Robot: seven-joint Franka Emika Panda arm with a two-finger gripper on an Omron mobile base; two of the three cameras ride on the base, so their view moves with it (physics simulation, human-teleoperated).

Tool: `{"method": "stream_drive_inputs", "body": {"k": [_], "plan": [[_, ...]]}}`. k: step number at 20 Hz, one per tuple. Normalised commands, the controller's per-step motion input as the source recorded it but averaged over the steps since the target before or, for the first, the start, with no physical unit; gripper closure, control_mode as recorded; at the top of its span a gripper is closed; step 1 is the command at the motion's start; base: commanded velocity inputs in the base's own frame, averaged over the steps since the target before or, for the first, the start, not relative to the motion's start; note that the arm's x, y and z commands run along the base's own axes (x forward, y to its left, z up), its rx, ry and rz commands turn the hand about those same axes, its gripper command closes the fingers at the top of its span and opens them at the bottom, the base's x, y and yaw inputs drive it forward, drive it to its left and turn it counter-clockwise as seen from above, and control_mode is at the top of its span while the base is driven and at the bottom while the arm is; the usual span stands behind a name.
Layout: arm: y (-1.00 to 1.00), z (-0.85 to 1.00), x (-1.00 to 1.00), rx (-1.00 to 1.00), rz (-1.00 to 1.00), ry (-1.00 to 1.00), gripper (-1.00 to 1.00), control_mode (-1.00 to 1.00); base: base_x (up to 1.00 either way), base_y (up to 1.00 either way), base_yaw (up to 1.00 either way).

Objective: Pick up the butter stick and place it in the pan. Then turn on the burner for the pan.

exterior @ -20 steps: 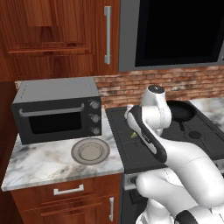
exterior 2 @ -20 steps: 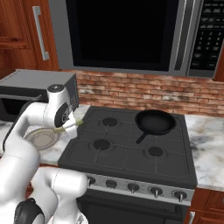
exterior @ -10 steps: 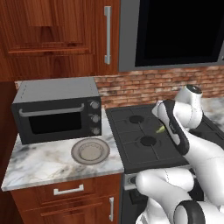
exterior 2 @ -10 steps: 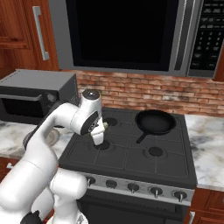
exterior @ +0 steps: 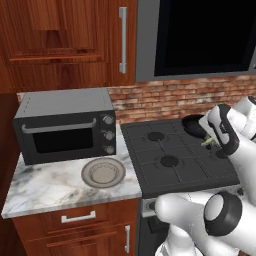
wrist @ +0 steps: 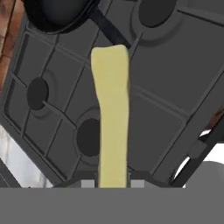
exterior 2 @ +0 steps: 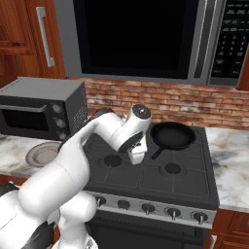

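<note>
Mid-carry over the stove (exterior 2: 160, 180): gripper (wrist: 113, 181) clamped on the butter stick (wrist: 113, 118), pale bar running up the middle of the hand view from the bottom edge toward the pan (wrist: 57, 15) at upper left. In the right base view, hand at centre frame, just left of the black pan (exterior 2: 171, 135) on the rear burner, handle pointing toward the lower left. In the left base view, a sliver of butter stick (exterior: 208, 143) at right of frame, below the white wrist, with the pan (exterior: 194, 126) just above it. Step in hand, by the look of it: transport, placing not yet done. Next move likely a short reach toward the pan, stick brought over it and clear of the handle, lowered, then released. Burner knobs (exterior 2: 146, 208) along the stove's front edge untouched, for afterwards.
</note>
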Motion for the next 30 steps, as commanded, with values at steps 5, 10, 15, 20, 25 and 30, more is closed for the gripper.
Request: {"method": "stream_drive_inputs", "body": {"k": [5,10,15,20,25,30], "plan": [[-0.46,0.00,0.40,0.08,0.00,0.06,1.00,-1.00,0.00,0.00,0.00],[-0.38,0.00,0.36,0.02,0.02,-0.02,1.00,-1.00,0.00,0.00,0.00],[-0.35,0.00,0.29,0.00,0.03,-0.09,1.00,-1.00,0.00,0.00,0.00],[-0.24,0.00,0.36,0.00,0.03,-0.07,1.00,-1.00,0.00,0.00,0.00],[-0.16,0.00,0.41,0.00,0.01,-0.01,1.00,-1.00,0.00,0.00,0.00],[-0.21,-0.04,0.30,0.00,0.00,0.00,1.00,-1.00,0.00,0.00,0.00]]}}
